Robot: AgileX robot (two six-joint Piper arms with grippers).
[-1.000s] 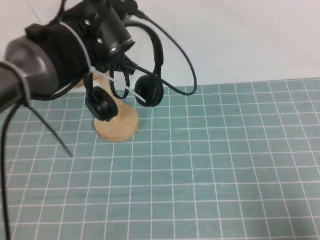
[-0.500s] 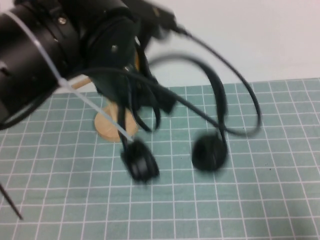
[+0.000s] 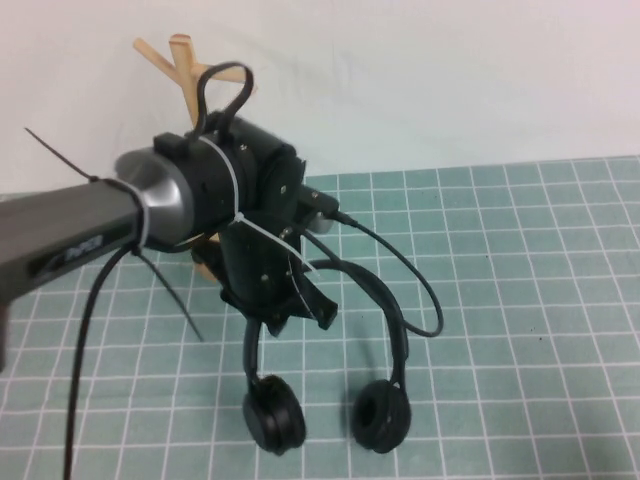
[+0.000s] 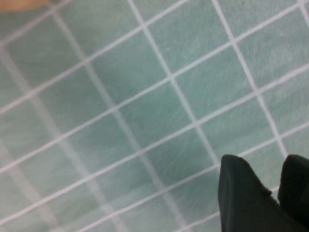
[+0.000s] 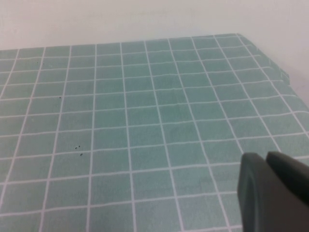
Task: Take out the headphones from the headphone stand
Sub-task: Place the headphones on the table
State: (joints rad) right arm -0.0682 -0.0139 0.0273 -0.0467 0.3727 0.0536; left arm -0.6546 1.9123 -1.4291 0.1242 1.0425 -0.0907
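Observation:
The black headphones hang from my left gripper, clear of the stand. The thin headband runs through the fingers, and both round ear cups dangle low over the green mat at the front centre. The wooden headphone stand is behind my left arm; only its top pegs and a sliver of its base show. In the left wrist view the left gripper has its two dark fingers nearly together above the mat. My right gripper is shut and empty over bare mat; it is out of the high view.
The green grid mat covers the table, with a white wall behind it. A black cable loops from the left wrist beside the headband. The mat's far right corner shows in the right wrist view.
My left arm has carried the headphones off the stand, toward the front and down. The ear cups now hang low over the mat, and the stand's top pegs are uncovered.

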